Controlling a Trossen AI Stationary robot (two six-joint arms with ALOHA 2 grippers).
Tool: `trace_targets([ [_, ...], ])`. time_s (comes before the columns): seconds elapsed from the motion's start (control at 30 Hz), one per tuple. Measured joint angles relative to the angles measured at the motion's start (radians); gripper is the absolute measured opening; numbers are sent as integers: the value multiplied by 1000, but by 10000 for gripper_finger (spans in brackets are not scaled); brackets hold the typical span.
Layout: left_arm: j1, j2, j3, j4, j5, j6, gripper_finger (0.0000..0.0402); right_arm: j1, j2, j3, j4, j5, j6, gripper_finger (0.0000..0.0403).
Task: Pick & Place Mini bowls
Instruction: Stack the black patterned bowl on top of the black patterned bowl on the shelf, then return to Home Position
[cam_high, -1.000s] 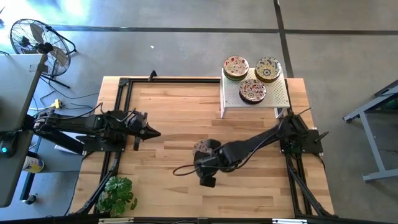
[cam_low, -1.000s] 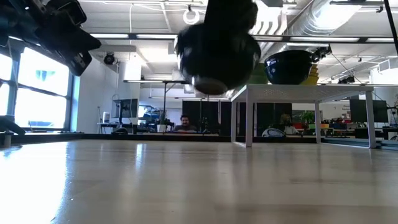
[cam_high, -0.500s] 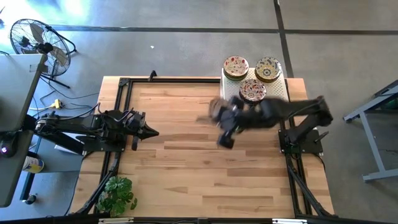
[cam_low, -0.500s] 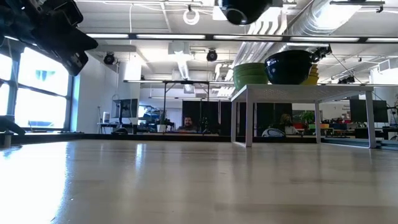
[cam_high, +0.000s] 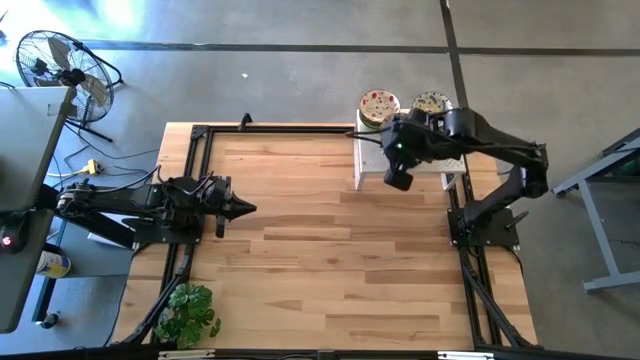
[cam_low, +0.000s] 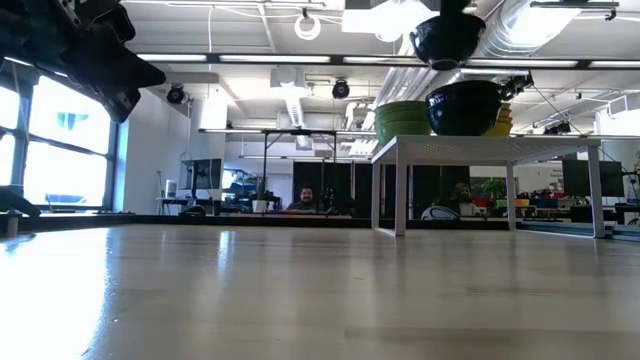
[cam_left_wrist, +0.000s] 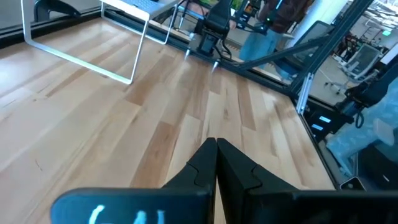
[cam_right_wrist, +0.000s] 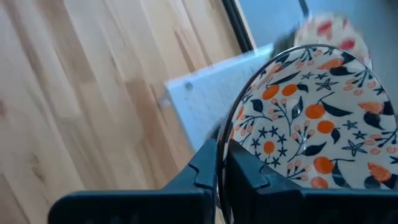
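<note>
My right gripper hangs over the white perforated stand at the table's far right, shut on a mini bowl patterned in orange and dark blue. In the low view that bowl shows dark, above the stand's top. Two more mini bowls rest on the stand's far side; from table height they show as a green stack and a yellow stack. My left gripper waits shut over the table's left side, touching nothing. My right gripper pinches the bowl's rim, one finger on the inner, patterned side and one on the outer side. The fingers come slanting down from above. The bowl is lifted clear, above the stand's top, and touches nothing else.
The stand's thin white legs stand on the wood near the far right corner. A black frame rail runs along the left side, with a small plant at the near left corner. Bare wood fills the middle.
My right gripper has swung from the table's middle, near its front, toward the far right and up, carrying the bowl. The bowl has gone from low over the wood to above the stand's top. My left arm has stayed put.
</note>
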Motion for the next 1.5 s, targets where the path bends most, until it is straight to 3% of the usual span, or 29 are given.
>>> trace_targets([
  [0.4, 0, 0, 0, 0, -29, 0, 4, -112, -76, -242, 44, -78, -65, 12],
  [0.9, 0, 0, 1, 0, -44, -4, 4, -160, -76, -350, 130, -90, -122, 26],
  [1.3, 0, 0, 1, 0, -44, 1, 4, -160, -76, -320, 160, -98, -102, 146],
  [1.5, 0, 0, 1, 1, -46, 9, 4, -159, -76, -239, 164, -118, -99, 177],
])
